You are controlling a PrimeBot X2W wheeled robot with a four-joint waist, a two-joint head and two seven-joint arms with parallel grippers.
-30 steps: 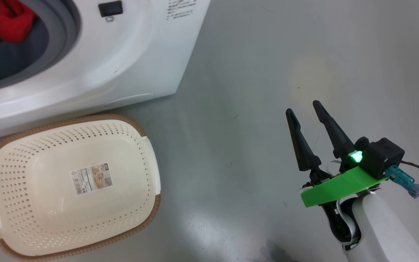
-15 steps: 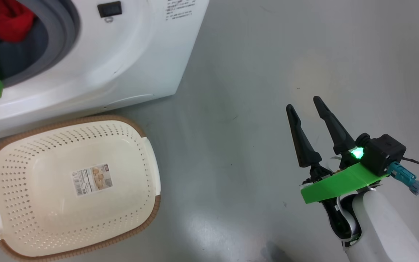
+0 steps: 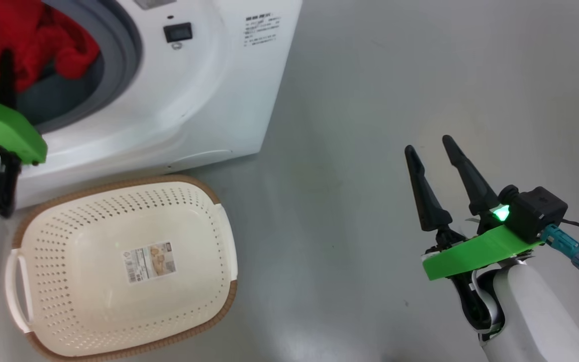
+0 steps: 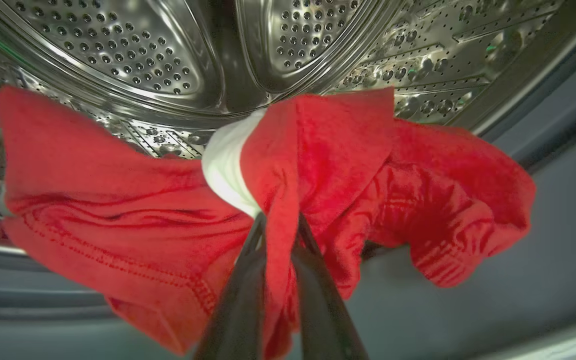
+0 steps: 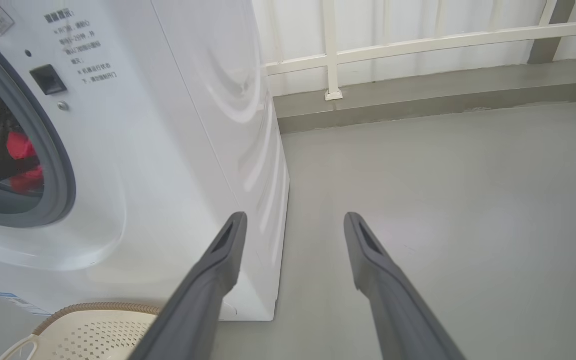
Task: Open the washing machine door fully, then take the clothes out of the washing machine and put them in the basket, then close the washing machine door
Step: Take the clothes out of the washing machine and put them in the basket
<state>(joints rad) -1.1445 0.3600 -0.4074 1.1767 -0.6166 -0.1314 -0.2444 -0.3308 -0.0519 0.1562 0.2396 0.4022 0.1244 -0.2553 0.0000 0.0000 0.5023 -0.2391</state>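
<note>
Head camera looked down on washer (image 3: 209, 100) and basket (image 3: 118, 182); both wrist cameras faced the washer, left one inside the drum (image 4: 118, 45).

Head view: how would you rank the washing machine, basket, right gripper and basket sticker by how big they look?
1. washing machine, though cut off by the frame
2. basket
3. right gripper
4. sticker

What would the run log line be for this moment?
step: unloading | left gripper: shut on clothes in washing machine opening | right gripper: open, holding nothing | basket: no clothes
</note>
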